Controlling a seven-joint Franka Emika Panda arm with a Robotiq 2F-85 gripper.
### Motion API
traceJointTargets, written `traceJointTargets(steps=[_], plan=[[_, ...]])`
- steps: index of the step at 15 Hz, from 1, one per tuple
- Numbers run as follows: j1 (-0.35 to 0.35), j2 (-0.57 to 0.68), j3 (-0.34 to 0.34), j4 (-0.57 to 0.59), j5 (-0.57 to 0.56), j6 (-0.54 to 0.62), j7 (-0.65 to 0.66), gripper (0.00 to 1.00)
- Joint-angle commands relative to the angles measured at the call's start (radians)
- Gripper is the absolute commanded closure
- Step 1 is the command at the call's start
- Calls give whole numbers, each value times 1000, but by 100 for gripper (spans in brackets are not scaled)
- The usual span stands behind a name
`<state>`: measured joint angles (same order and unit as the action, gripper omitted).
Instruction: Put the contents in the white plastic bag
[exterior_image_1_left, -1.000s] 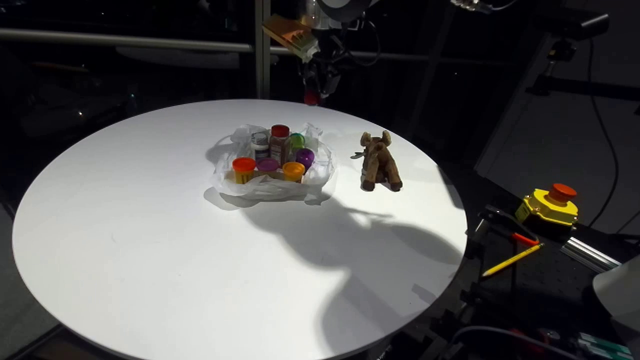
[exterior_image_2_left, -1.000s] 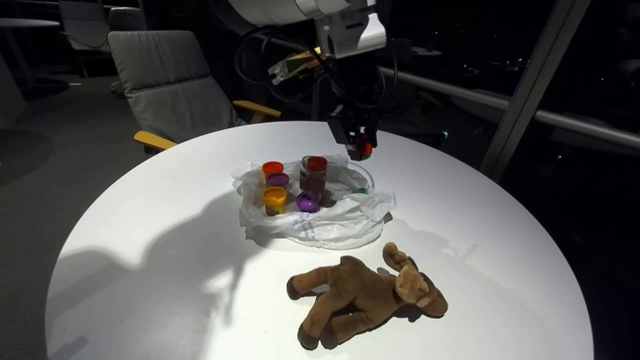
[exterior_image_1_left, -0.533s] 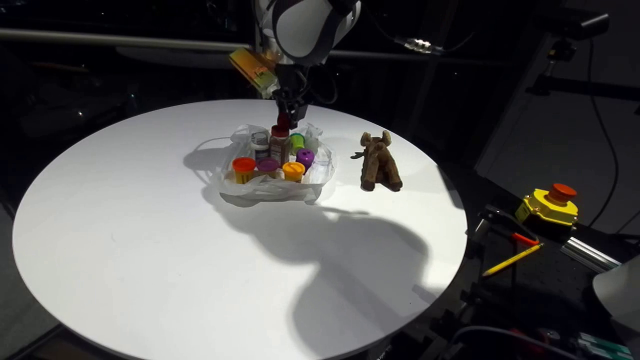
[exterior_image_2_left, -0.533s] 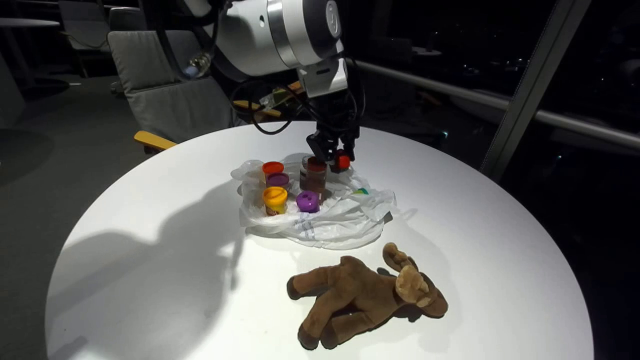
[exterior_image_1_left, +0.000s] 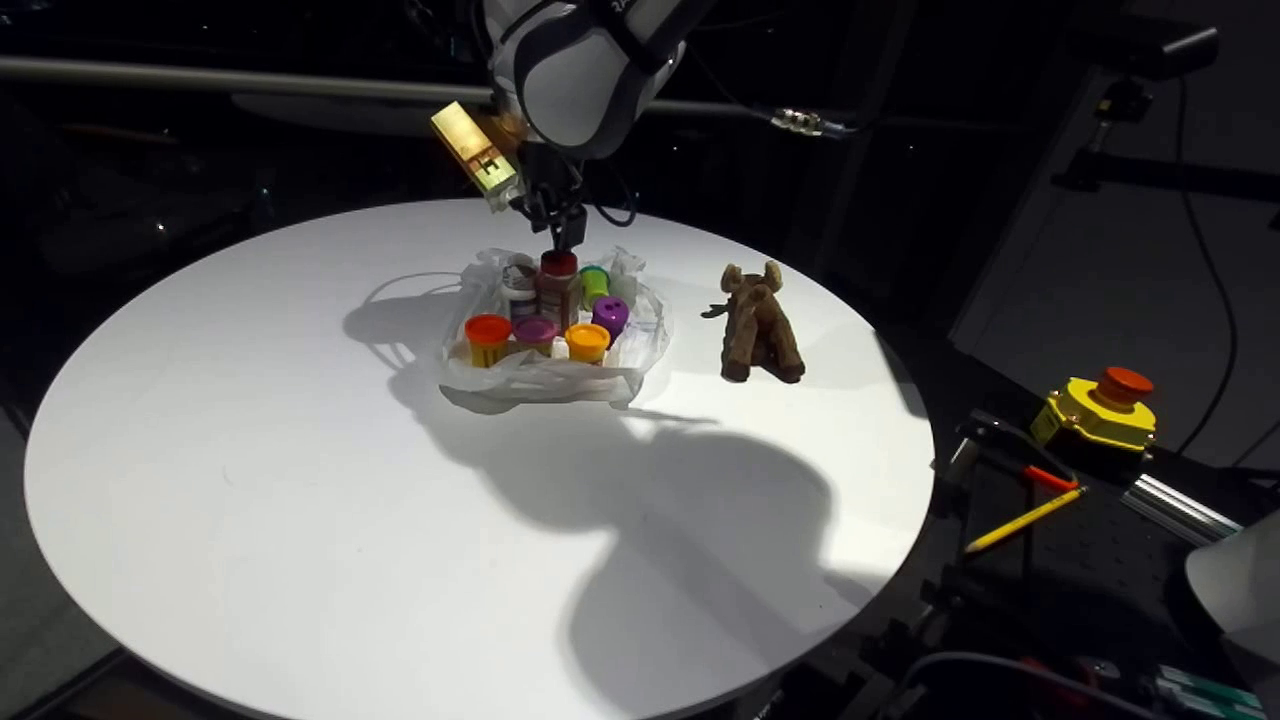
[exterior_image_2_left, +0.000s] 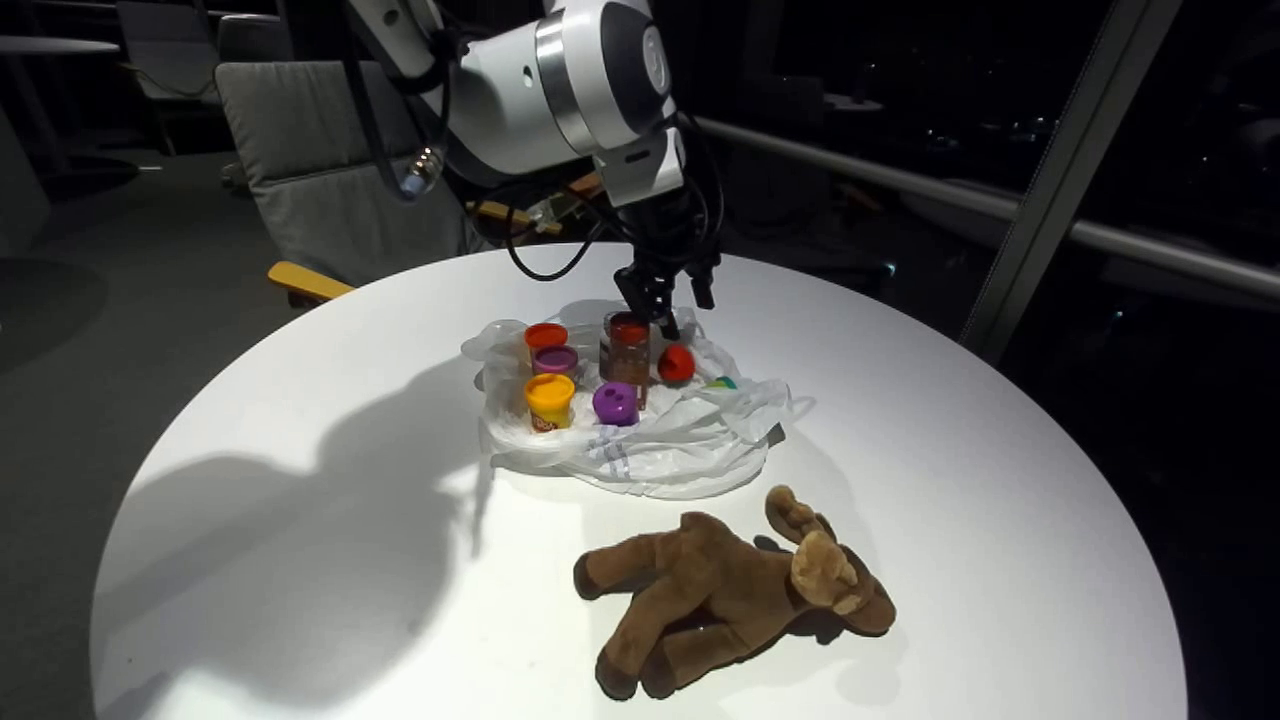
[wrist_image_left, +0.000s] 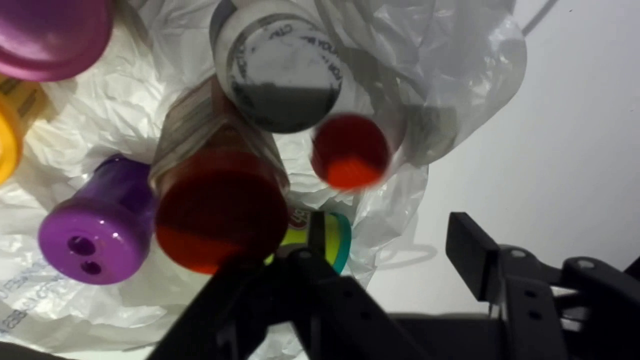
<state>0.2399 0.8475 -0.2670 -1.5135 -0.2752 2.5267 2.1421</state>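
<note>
- On the round, smooth white counter (exterior_image_1_left: 250, 480), a wrinkled, translucent white plastic bag (exterior_image_2_left: 660, 460) lies opened out, its edges loose and crumpled.
- Above the bag, the black, two-fingered mechanical hand (wrist_image_left: 389, 237) is spread, its jaws standing well apart.
- Below the jaws, a small, rounded red thing (exterior_image_2_left: 676, 365) is clear of both, within the bag's outline; it is blurred in the wrist view, and I cannot tell whether it touches the plastic.
- Inside the bag, a brownish, see-through jar (exterior_image_2_left: 627, 357) with a round red lid stands upright beneath one side of the hand.
- Just beside the jar, also within the bag, are a small, cylindrical white bottle (wrist_image_left: 277, 65), a glossy purple piece (wrist_image_left: 110, 235) with two dark holes in its top, and a round yellow-green cup (wrist_image_left: 333, 237) with a teal lid.
- Along one edge of the bag stand, in a row, an orange-red-lidded yellow cup (exterior_image_1_left: 488, 342), a purple-lidded cup (exterior_image_1_left: 535, 331) and a yellow-orange-lidded cup (exterior_image_1_left: 587, 342).
- Outside the bag and apart from it, a brown plush toy animal (exterior_image_2_left: 712, 570) rests directly on the counter.
</note>
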Motion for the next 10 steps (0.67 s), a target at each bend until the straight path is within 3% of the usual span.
traceJointTargets(steps=[1,6,10], plan=[[28,-5,-37,12,-46,46,-2,1],[55,-114,-122,-94,-197,26,-99,0],[-30,-245,-96,-248,-265,77,-351,0]])
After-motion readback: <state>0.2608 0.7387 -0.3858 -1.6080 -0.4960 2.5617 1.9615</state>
